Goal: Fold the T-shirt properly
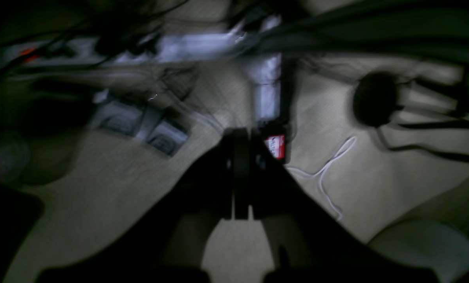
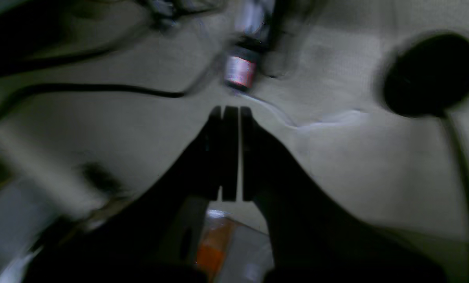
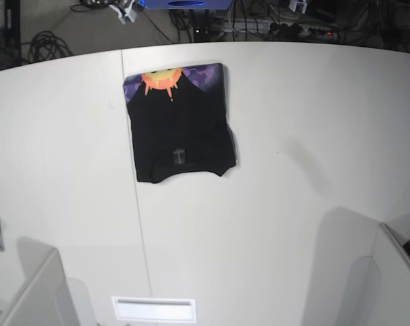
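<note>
Two closed, empty end effectors, left (image 1: 240, 177) and right (image 2: 230, 153), off the table (image 3: 293, 204), T-shirt (image 3: 181, 129) folded

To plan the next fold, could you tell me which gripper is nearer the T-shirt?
Right, probably. The T-shirt lies toward the right gripper's side of the table; the left gripper is across from it. Both face the floor.

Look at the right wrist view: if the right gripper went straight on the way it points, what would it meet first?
Probably the pale floor. The right gripper, jaws shut, points across bare floor toward a small red-labelled object and a white cable. The picture is blurred and depth is unclear, so this is a guess.
</note>
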`<state>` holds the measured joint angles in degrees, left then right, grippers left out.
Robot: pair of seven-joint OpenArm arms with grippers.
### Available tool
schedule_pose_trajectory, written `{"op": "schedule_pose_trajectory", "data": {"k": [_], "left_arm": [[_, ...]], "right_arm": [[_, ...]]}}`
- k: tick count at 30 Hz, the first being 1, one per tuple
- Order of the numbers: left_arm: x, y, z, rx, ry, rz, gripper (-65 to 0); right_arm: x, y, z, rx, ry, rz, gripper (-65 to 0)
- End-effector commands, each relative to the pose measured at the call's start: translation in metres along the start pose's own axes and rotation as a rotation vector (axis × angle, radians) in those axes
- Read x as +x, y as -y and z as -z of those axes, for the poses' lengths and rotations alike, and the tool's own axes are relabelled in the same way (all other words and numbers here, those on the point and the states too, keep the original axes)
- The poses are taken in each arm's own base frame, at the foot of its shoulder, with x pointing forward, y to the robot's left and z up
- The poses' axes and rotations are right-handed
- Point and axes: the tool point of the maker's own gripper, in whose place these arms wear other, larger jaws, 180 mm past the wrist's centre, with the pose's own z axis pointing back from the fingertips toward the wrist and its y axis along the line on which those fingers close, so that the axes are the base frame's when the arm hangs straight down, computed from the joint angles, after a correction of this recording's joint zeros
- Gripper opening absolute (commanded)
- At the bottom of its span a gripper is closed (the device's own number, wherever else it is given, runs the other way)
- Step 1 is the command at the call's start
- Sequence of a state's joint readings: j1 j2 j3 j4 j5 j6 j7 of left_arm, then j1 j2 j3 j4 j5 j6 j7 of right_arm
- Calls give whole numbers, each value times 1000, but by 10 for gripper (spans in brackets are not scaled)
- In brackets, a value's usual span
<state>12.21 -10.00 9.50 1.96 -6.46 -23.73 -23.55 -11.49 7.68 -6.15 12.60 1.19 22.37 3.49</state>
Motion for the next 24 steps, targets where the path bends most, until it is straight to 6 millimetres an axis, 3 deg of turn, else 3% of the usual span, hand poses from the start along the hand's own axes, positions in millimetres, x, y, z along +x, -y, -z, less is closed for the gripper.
{"op": "schedule_pose_trajectory", "data": {"k": [1,7,17,24], "left_arm": [[-2,-2,1,16,-15,4,-650],[19,16,18,13,-29,21,-650],[60,15,28,18,40,39,-650],[68,14,29,21,60,32,-650]], "right_arm": [[2,7,0,-37,4,-24,-650],[12,20,3,-190,-11,-157,-650],[38,30,-2,-217,161,-28,-650],[42,34,-4,-226,172,-9,-650]]}}
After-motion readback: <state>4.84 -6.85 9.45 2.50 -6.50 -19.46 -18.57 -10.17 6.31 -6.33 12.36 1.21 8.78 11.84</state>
